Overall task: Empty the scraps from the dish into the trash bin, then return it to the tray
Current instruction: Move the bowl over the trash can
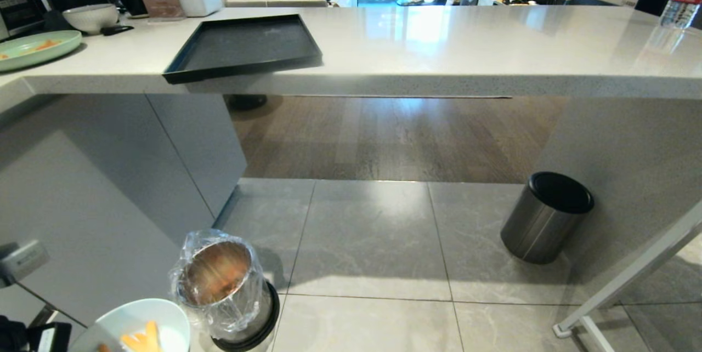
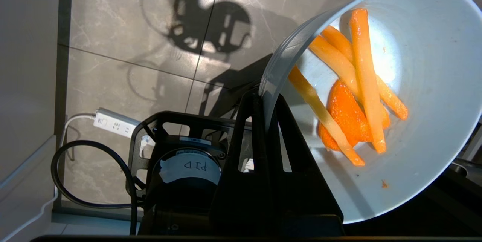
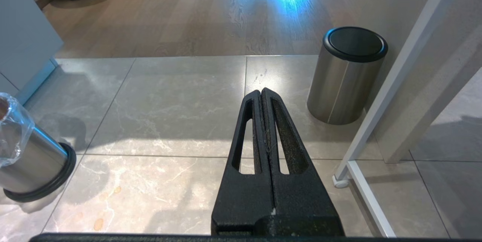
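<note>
Down at my left, beside the counter's cabinet, my left gripper (image 2: pixel 263 102) is clamped on the rim of the dish (image 1: pixel 140 319), tilted, with the scraps (image 2: pixel 350 83) inside: nothing emptied yet. Just right of it stands the trash bin (image 1: pixel 222 286), touching or nearly so. Above, the tray (image 1: pixel 241 45) waits on the counter (image 1: pixel 466 50). My right gripper (image 3: pixel 262 93) hangs pressed together, holding nothing.

Grey counter (image 1: pixel 439 50) over tile floor (image 1: pixel 373 242), sunlit.
</note>
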{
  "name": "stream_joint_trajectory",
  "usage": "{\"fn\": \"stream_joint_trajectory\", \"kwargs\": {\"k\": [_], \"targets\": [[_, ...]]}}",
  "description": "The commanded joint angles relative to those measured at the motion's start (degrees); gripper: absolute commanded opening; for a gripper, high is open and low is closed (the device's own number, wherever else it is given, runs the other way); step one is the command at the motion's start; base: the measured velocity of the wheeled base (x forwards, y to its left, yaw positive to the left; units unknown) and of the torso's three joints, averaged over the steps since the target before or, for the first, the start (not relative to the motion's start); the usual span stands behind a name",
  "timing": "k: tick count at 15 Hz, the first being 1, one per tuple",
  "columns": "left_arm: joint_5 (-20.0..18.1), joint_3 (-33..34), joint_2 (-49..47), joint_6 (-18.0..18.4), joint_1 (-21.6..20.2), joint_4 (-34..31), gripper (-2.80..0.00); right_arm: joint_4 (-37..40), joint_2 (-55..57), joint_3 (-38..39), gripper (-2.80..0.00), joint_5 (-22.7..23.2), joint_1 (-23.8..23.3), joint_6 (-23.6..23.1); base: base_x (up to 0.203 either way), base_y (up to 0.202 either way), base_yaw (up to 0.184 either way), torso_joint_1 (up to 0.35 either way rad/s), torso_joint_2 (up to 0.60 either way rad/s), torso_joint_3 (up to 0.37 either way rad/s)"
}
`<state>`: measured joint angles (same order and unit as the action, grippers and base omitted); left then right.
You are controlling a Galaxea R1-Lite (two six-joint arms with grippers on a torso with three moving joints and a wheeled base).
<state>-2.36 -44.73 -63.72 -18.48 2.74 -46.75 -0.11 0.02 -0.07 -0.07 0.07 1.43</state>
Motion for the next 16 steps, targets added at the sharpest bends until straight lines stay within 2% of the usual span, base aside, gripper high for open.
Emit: {"fn": "stream_joint_trajectory", "kwargs": {"k": [1, 4, 16], "targets": [[0.08, -0.10, -0.09, -0.16, -0.02, -0.27, -2.80, 0.02, -0.02, -0.01, -2.80, -0.01, 0.01, -0.02, 0.000, 0.000, 0.000, 0.000, 0.00, 0.000], [0.08, -0.10, -0.09, -0.16, -0.02, -0.27, -2.80, 0.02, -0.02, -0.01, -2.80, -0.01, 0.01, -0.02, 0.004, -0.012, 0.071, 0.002, 0.00, 0.002], [-0.10, -0.47, -0.18, -0.16, -0.02, -0.18, -2.80, -0.07, -0.02, -0.01, -2.80, -0.01, 0.01, -0.02, -0.001, -0.008, 0.171, 0.002, 0.00, 0.003]]}}
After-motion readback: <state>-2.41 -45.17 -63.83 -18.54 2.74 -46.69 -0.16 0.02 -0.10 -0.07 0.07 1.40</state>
